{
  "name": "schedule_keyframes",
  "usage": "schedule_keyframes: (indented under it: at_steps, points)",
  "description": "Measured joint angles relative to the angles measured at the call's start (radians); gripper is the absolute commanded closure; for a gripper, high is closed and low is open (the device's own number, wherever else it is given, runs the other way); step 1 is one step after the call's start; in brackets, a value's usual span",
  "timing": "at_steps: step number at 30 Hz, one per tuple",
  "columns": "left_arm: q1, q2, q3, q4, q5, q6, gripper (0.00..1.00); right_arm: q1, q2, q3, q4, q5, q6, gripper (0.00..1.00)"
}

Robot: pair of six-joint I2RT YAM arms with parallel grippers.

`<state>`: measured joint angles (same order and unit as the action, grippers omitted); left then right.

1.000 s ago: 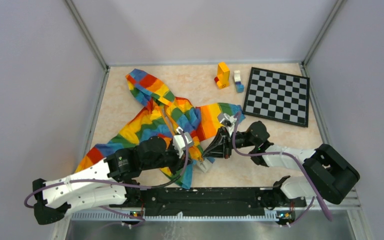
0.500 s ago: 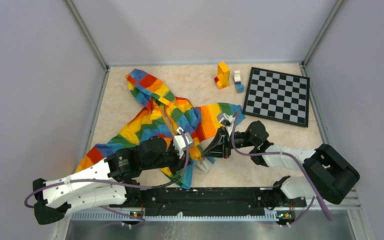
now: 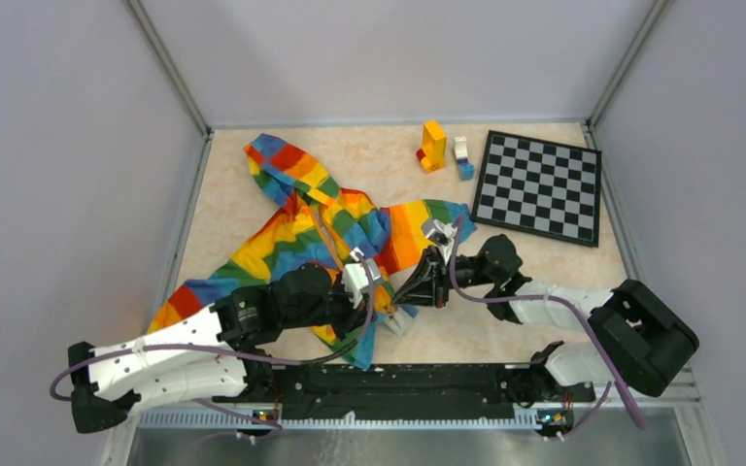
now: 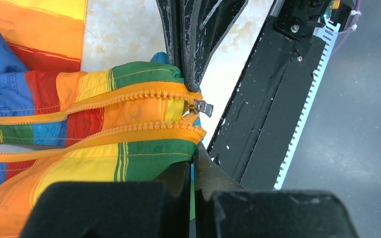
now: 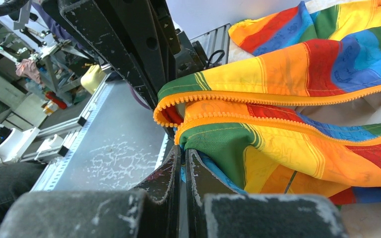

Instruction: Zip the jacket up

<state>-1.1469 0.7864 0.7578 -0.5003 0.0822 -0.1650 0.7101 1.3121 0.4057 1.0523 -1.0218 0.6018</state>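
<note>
The left arm (image 3: 165, 361) and right arm (image 3: 559, 303) had white shell links between bulky black joint housings. A lavender cable (image 3: 253, 358) looped along each. One black joint on the left carried a small green mark (image 3: 237, 313). The right gripper (image 5: 183, 151) had matte black fingers (image 5: 202, 174), scuffed grey. The black base rail (image 3: 398, 383) bore a white toothed strip (image 3: 350, 417).

A black-and-white chessboard (image 3: 538, 185) lies flat on the beige marbled tabletop (image 3: 369, 155). Just left of the chessboard sits a small white-and-blue block stack (image 3: 462, 155); beyond that, further left, a taller orange-and-yellow block stack (image 3: 433, 145).
</note>
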Motion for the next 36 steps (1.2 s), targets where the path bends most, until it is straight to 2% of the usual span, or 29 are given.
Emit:
schedule_keyframes:
  at_steps: [18,25,36]
  points:
    - [0.000,0.015,0.000,0.037,0.019,-0.008,1.00,0.002,0.000,0.001,0.003,0.008,0.039,1.00]
    - [0.000,0.018,-0.016,0.086,0.039,-0.016,1.00,0.007,0.008,-0.014,0.137,0.006,0.101,1.00]
    - [0.000,-0.023,-0.087,0.178,0.059,-0.065,1.00,0.043,0.017,-0.026,0.215,0.009,0.113,1.00]
